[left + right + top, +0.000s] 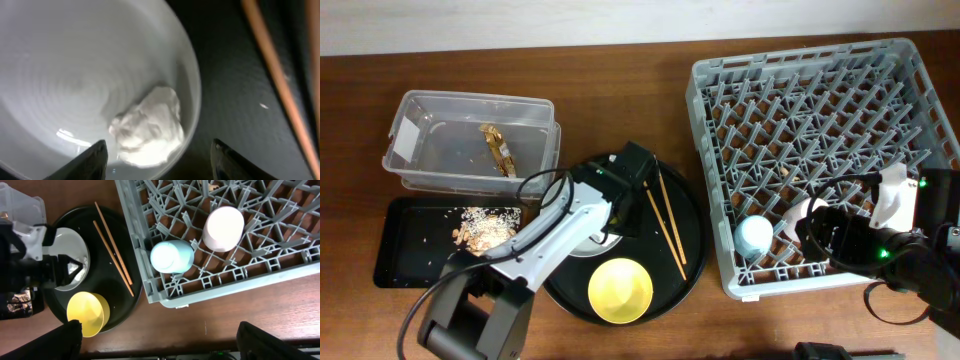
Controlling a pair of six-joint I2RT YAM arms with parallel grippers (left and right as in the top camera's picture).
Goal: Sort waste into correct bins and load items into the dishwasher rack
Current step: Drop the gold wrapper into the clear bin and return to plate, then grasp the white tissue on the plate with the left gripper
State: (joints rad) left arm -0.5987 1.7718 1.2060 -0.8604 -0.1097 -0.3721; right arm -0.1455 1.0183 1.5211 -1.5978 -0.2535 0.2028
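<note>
Hovering spread-open above white bowl (pixel 75 75), left gripper (pixel 160 167) flanks tissue ball (pixel 150 127), chopsticks (pixel 113 242) at its 3 o'clock, long axis 11-to-5, right gripper (pixel 159 327) spread, empty, above rack (pixel 225 287) holding blue cup (pixel 171 256), pink cup (pixel 223 227); tub label (pixel 405 140) unreadable.

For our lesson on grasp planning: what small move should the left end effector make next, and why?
Probably lower straight down and close on the tissue ball. The left end effector hangs open above the white bowl, the ball lines up between its fingers, and it lies in the bowl, not yet gripped.
</note>
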